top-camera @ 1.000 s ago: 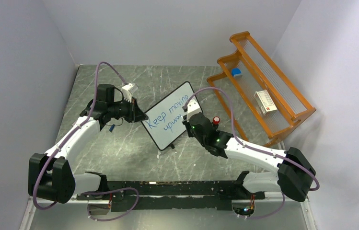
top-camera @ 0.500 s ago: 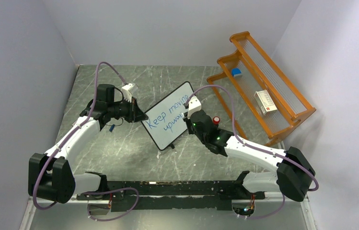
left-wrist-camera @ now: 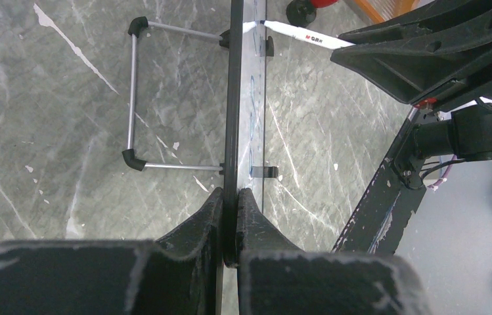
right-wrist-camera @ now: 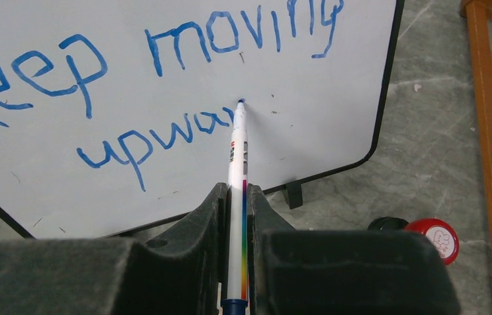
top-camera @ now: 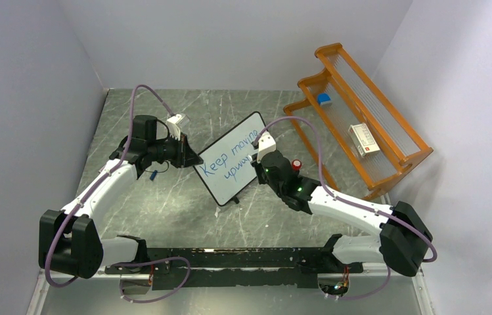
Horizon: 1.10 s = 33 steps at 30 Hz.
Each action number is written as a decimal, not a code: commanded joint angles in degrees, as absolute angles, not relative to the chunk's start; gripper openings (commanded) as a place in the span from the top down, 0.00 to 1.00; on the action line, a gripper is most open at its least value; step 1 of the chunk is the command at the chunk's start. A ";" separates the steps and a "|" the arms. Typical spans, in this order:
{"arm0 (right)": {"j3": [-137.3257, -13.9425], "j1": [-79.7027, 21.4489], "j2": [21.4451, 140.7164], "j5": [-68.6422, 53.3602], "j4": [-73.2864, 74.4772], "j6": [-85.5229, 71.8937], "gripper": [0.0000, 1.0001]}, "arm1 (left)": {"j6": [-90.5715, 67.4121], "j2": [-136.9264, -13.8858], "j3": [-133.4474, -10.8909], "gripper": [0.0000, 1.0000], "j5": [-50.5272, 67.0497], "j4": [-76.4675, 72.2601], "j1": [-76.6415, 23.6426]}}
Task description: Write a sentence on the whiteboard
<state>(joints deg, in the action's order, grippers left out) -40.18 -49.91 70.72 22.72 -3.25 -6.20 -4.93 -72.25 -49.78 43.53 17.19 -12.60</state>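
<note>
Since a second ago the right gripper [top-camera: 255, 165] has shifted slightly toward the far end of the whiteboard [top-camera: 224, 184], and the second line of the sentence [top-camera: 226, 159] has grown by a stroke.

From above, the board stands tilted at the middle of the table [top-camera: 164, 203], with the left gripper [top-camera: 192, 158] at its left edge and an orange rack [top-camera: 387, 161] well apart on the right.

In the left wrist view, the left gripper [left-wrist-camera: 230, 197] is pinched tight on the board's black frame [left-wrist-camera: 235, 98], seen edge-on.

In the right wrist view, the right gripper [right-wrist-camera: 236, 197] is clamped on a marker [right-wrist-camera: 237, 157], its tip touching the board just after "upwar". A red cap [right-wrist-camera: 437, 239] lies near the board's foot.
</note>
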 commanded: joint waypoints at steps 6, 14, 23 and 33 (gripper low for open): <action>-39.21 -49.74 68.86 20.65 -2.16 -6.77 1.00 | -0.97 -74.45 -48.43 0.95 34.72 21.88 -12.74; -38.59 -49.67 69.30 22.30 -1.07 -7.42 1.00 | -0.83 -74.44 -48.51 0.95 34.57 22.06 -12.74; -38.42 -48.91 67.49 23.88 -1.99 -7.38 1.00 | -0.70 -74.44 -48.69 0.95 33.53 22.58 -12.74; -38.64 -47.85 69.39 22.74 -3.61 -7.17 1.00 | -0.70 -74.53 -48.52 0.95 34.06 22.43 -12.74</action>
